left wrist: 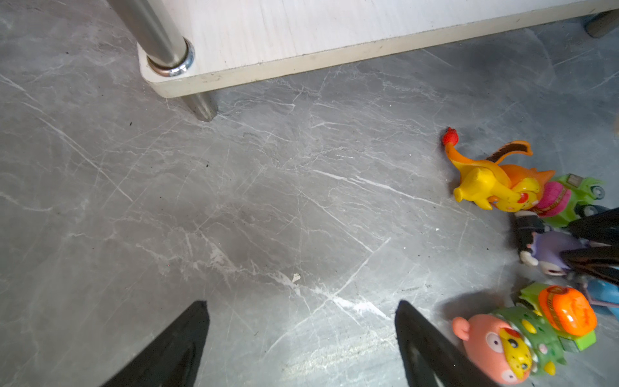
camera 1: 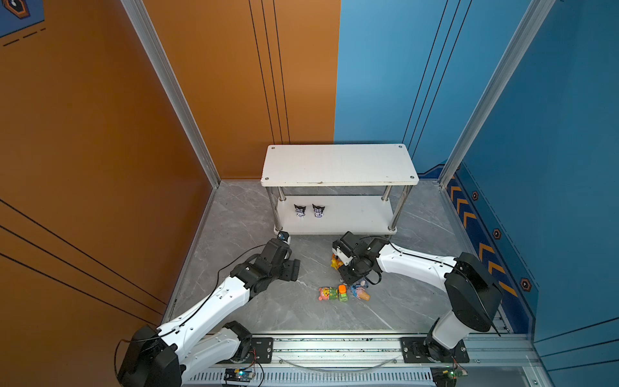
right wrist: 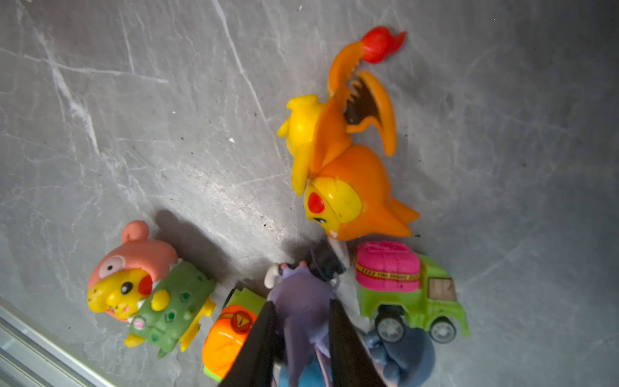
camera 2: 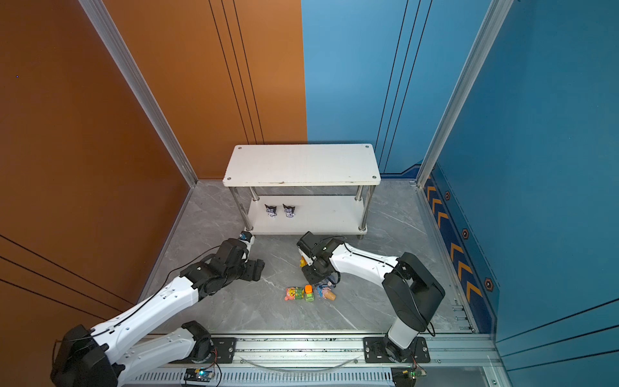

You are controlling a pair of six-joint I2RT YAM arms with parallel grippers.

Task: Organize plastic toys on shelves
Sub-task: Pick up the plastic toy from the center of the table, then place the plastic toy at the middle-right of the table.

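Observation:
The shelves stand at the back, with two black-purple horned toys upright on the lower board. The other plastic toys lie bunched on the grey floor. My right gripper reaches down into that bunch, and its fingers press both sides of a purple figurine. Around it lie an orange dragon, a green car with a pink load, a green car with an orange top, a pink-yellow figurine and a blue one. My left gripper hovers open over bare floor, left of the toys.
A chrome leg and the corner of the lower board are close ahead of the left gripper. An aluminium rail runs along the front edge. Orange and blue walls close in the sides and back.

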